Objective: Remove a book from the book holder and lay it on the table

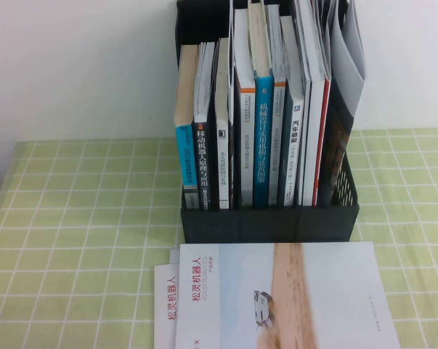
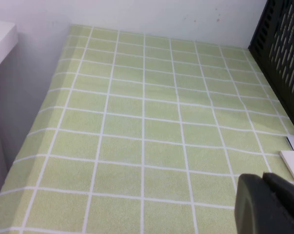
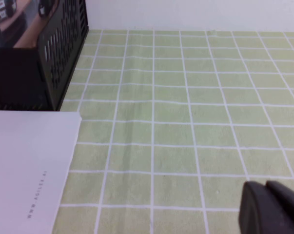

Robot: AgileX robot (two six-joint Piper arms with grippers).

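The black book holder (image 1: pixel 269 222) stands at the middle back of the table (image 1: pixel 80 218), full of upright books. A thin grey-and-white brochure (image 1: pixel 347 51) curls out of its rightmost slot. In the right wrist view, a cover photo of small wheeled robots (image 3: pixel 5 7) shows in the holder (image 3: pixel 59 53). Neither gripper shows in the high view. My left gripper (image 2: pixel 264 178) is shut and empty, low over the cloth left of the holder (image 2: pixel 283 53). My right gripper (image 3: pixel 266 185) is shut and empty, over the cloth right of the holder.
A brochure with a beige-sand stripe (image 1: pixel 291 305) lies flat in front of the holder, on top of a second white brochure with a red title (image 1: pixel 164 305). Its white edge shows in the right wrist view (image 3: pixel 29 165). A white wall stands behind.
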